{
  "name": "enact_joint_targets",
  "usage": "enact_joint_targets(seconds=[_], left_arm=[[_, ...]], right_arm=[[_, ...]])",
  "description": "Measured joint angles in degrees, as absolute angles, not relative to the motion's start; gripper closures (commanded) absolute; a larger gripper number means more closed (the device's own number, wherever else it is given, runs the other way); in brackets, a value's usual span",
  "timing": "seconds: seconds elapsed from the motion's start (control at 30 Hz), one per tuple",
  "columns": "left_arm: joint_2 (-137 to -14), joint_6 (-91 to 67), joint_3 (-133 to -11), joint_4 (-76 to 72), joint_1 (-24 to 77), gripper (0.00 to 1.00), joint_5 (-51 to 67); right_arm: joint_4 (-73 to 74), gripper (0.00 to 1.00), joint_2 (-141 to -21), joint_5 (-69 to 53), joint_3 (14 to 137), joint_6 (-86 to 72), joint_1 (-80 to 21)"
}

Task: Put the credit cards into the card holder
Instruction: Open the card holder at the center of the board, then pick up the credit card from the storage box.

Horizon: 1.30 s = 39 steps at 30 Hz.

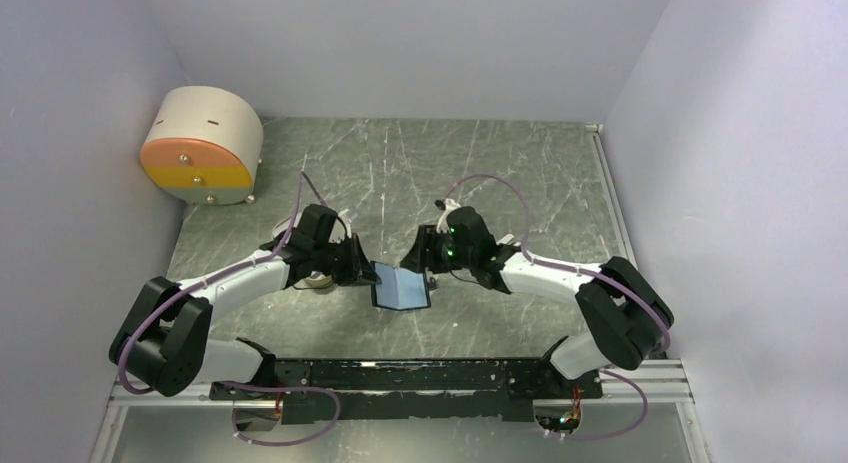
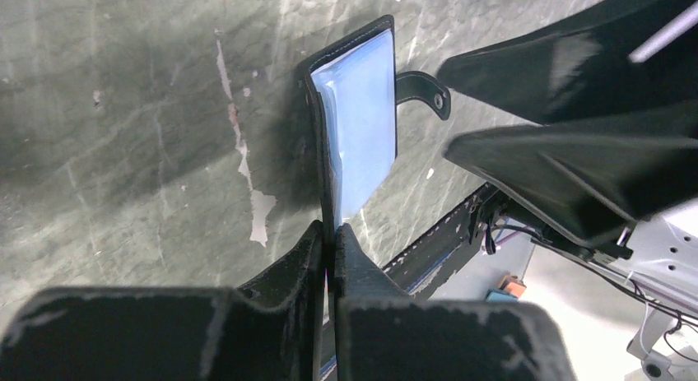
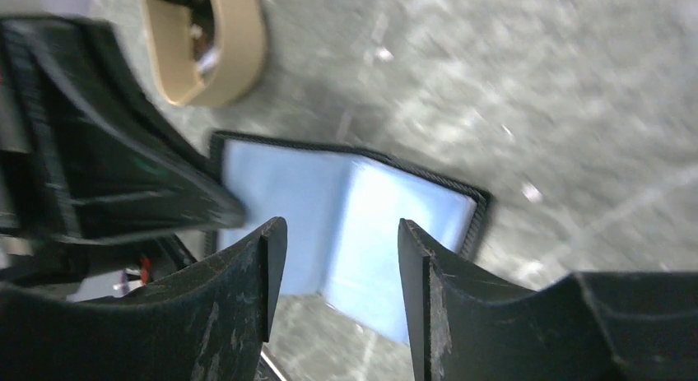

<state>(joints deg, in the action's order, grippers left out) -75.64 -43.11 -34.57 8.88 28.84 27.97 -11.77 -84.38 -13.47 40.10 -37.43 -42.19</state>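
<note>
Seen from above, the left gripper (image 1: 371,275) and right gripper (image 1: 424,262) meet at lower centre over the open card holder (image 1: 403,288) held above the table (image 1: 520,173). Left wrist view: the left gripper (image 2: 331,234) pinches the holder's near edge. Right wrist view: the right gripper (image 3: 342,229) hangs spread above it, mid-frame.

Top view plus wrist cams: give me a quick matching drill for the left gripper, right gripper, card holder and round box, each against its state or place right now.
Things:
1. left gripper
2. right gripper
3. card holder
4. round box

States or places:
A. far-left corner of the table
B. jaws apart, above the holder
C. spread open, blue inside showing
D. pinched shut on the holder's edge

Pairs: 1-D; 2-B; 3-C; 4-A
</note>
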Motion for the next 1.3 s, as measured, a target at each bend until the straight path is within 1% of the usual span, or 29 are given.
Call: enact_joint_targets(seconds=[0.13, 0.27, 0.4, 0.57, 0.8, 1.03, 1.17, 1.3], left_arm=[[-76.3, -43.1, -34.4, 6.6, 28.8, 0.91, 29.3], [-78.0, -43.5, -34.4, 5.1, 28.9, 0.91, 30.1], [-77.5, -44.8, -34.4, 6.5, 28.9, 0.91, 29.1], [-74.2, -47.3, -34.4, 12.5, 28.9, 0.91, 25.9], [-64.1, -51.9, -31.0, 20.7, 28.9, 0.91, 21.9], [-56.0, -55.8, -29.3, 28.3, 29.0, 0.91, 18.6], [-51.7, -57.6, -29.0, 33.2, 29.0, 0.91, 16.7], [-49.3, -58.5, -29.0, 36.8, 29.0, 0.91, 15.2]], right_arm=[[-11.4, 0.44, -83.2, -14.7, 34.7, -37.5, -40.3], [-11.2, 0.44, -82.5, -15.3, 34.1, -37.4, -39.7], [-11.1, 0.44, -82.2, -14.7, 36.9, -36.3, -39.7], [-12.9, 0.43, -83.9, -13.1, 45.2, -31.8, -39.6], [-19.9, 0.41, -93.5, -16.4, 54.9, -22.6, -39.4], [-26.6, 0.41, -105.5, -27.7, 61.1, -10.6, -39.6], [-31.2, 0.37, -109.8, -34.3, 63.5, -0.4, -40.7], [-33.6, 0.32, -113.7, -37.9, 67.4, 10.3, -43.1]])
